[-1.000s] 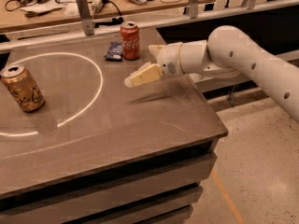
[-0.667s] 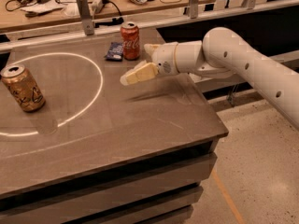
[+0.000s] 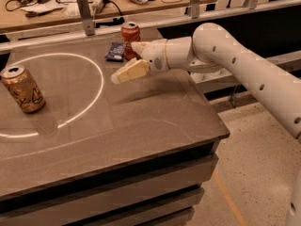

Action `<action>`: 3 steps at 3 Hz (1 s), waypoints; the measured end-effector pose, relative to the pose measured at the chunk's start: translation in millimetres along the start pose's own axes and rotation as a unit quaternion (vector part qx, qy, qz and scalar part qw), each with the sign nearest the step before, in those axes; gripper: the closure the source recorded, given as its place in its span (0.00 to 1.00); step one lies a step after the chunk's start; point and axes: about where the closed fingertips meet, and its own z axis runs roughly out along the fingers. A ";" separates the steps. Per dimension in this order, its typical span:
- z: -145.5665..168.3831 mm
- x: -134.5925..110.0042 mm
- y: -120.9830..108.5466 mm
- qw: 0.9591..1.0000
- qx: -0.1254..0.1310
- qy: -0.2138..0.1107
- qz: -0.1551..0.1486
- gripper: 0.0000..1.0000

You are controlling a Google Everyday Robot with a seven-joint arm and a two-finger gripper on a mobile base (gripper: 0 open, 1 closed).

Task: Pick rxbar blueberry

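Observation:
The rxbar blueberry (image 3: 114,51) is a small flat bar in a dark navy wrapper. It lies on the table's far side, just left of a red cola can (image 3: 130,34). My gripper (image 3: 120,75) hangs above the table on the white arm that reaches in from the right. It is nearer the front than the bar and slightly to its right, and does not touch it. Nothing shows in the gripper.
A gold-brown can (image 3: 22,89) stands upright at the left, inside a white circle line (image 3: 96,91) drawn on the grey-brown table (image 3: 155,126). Behind the table, a rail and a workbench (image 3: 56,6) hold cables and tools. The table's right edge drops to the floor.
My gripper has moved left over the table, closer to the line of the bar. The bar and both cans have not moved.

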 end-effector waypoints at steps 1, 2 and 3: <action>8.2 5.7 12.1 0.999 -0.037 0.001 0.009 0.00; 16.0 13.8 10.1 0.999 -0.047 0.003 0.011 0.00; 41.5 15.0 -9.0 0.999 -0.051 -0.001 0.005 0.00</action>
